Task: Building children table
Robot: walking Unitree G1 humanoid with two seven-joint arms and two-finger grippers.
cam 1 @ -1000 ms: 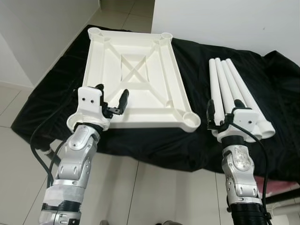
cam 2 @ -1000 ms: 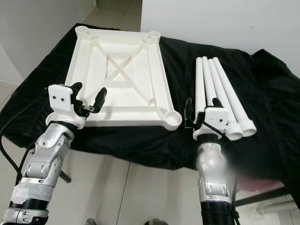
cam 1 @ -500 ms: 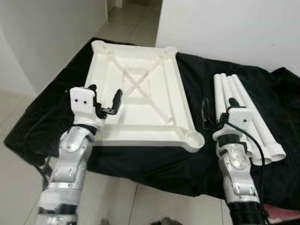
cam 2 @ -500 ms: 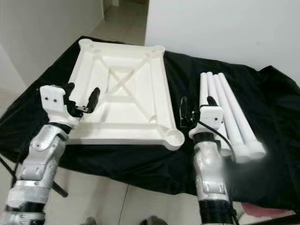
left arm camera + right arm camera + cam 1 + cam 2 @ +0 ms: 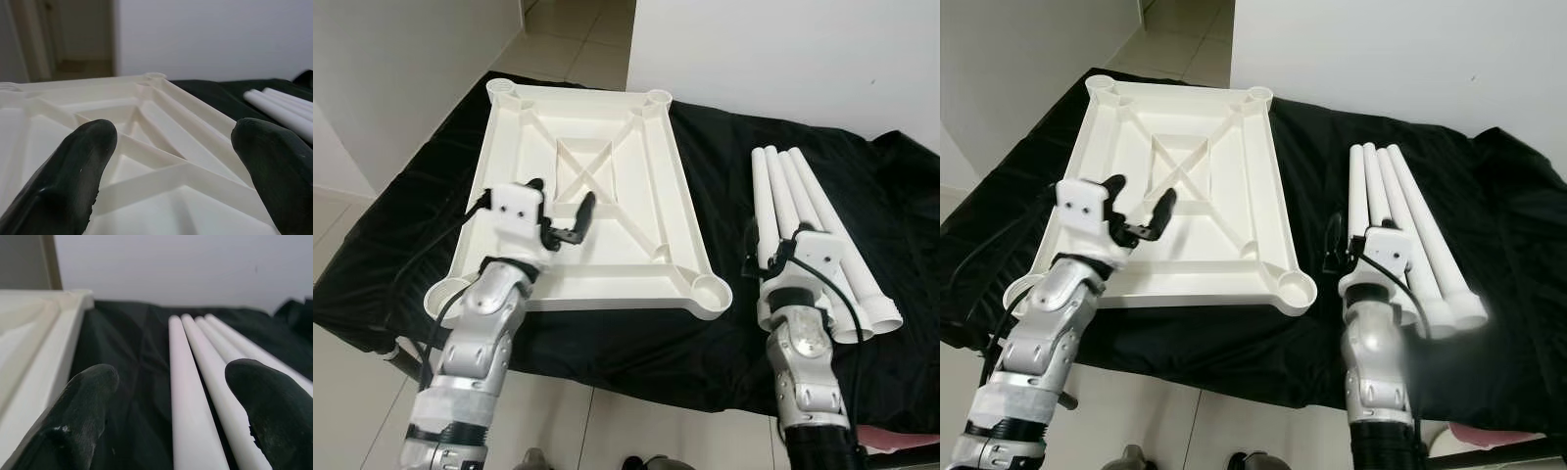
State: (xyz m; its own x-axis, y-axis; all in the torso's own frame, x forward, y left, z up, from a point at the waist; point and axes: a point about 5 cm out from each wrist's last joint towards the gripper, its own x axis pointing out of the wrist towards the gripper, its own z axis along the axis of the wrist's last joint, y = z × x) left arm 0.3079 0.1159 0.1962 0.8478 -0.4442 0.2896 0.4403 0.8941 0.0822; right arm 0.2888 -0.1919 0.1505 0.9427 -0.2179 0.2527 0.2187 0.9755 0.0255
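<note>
white tabletop [image 5: 607,117]: upside down, ribbed underside up, corner sockets empty | four white legs [image 5: 803,211]: lying side by side, right of it

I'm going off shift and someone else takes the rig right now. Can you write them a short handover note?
Left pincer: open, empty, hovering over the near left part of the tabletop.
Right pincer: open, empty, poised over the near ends of the legs.
Things: the white tabletop lies underside up on the black cloth, with its corner sockets facing upward. Four white legs lie side by side on the cloth to its right, apart from it.
Done: parts are laid out; no leg is fitted.
Left: pick up each leg and seat it in a corner socket, then presumably turn the table upright.
</note>
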